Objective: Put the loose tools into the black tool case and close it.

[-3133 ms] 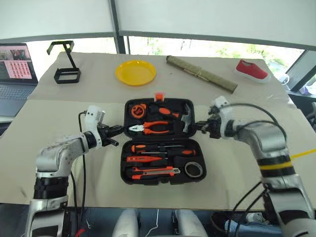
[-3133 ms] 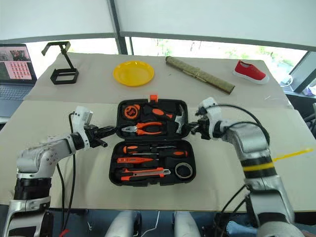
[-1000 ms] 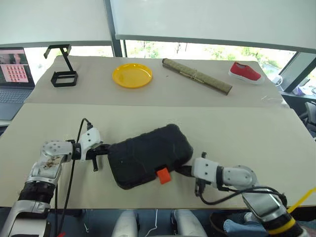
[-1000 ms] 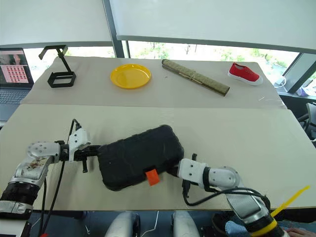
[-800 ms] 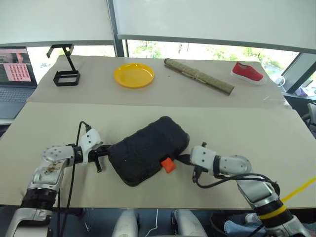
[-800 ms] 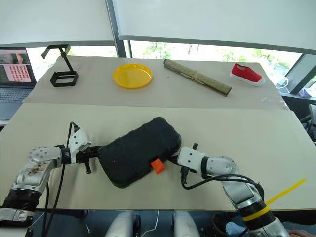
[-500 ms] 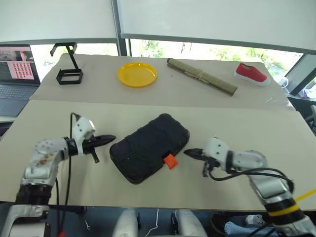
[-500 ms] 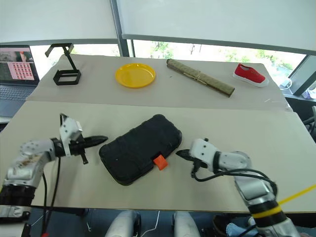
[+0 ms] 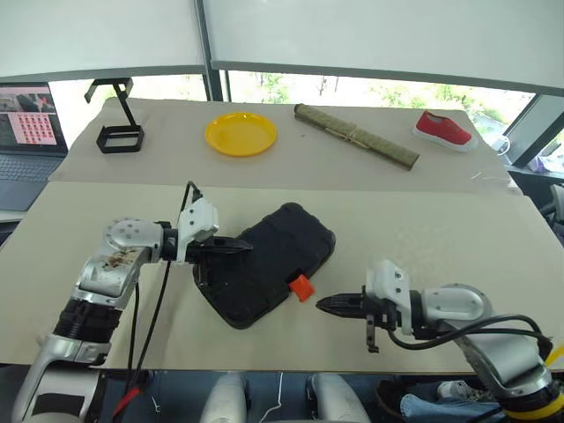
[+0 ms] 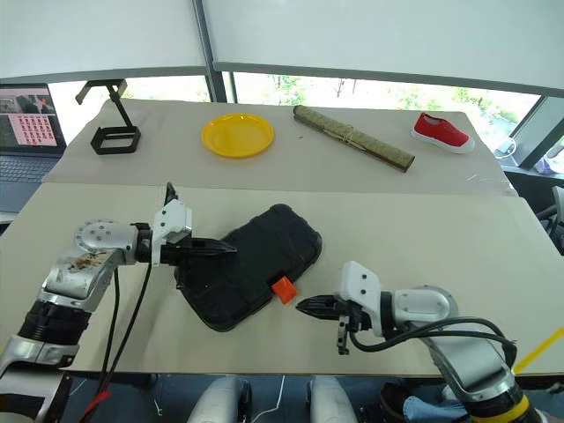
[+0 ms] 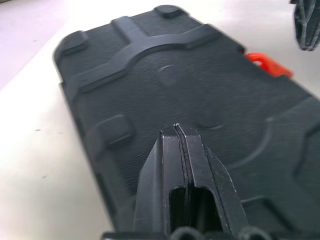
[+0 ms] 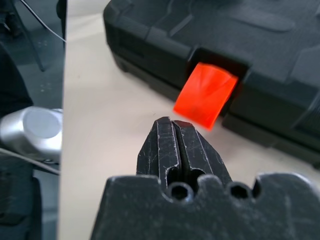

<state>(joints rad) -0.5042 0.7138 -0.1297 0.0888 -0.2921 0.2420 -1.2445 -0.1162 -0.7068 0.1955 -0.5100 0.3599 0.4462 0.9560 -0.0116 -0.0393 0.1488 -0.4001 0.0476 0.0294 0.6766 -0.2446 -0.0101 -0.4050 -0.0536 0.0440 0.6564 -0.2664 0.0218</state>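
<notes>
Half a second ago we saw both grippers beside the ends of the black tool case [image 9: 264,275]. Now the left gripper [image 9: 243,248] has swung in above the case's left part, and the right gripper [image 9: 322,305] has drawn back toward the table's near edge, just short of the orange latch [image 9: 301,286]. Three seconds back the case lay open with the tools in their slots. Now it lies shut and skewed on the near table [image 9: 441,229], latch side facing us.

Going left to right in the head views, we see the left gripper's fingers pressed together over the lid, then the case, then the right gripper's fingers also pressed together, holding nothing.

The left wrist view gives us the ribbed lid [image 11: 165,95] close under its closed fingertips [image 11: 176,131]. The right wrist view shows the latch [image 12: 206,95] flipped outward from its recess, directly ahead of the closed fingertips [image 12: 172,125] and apart from them.
</notes>
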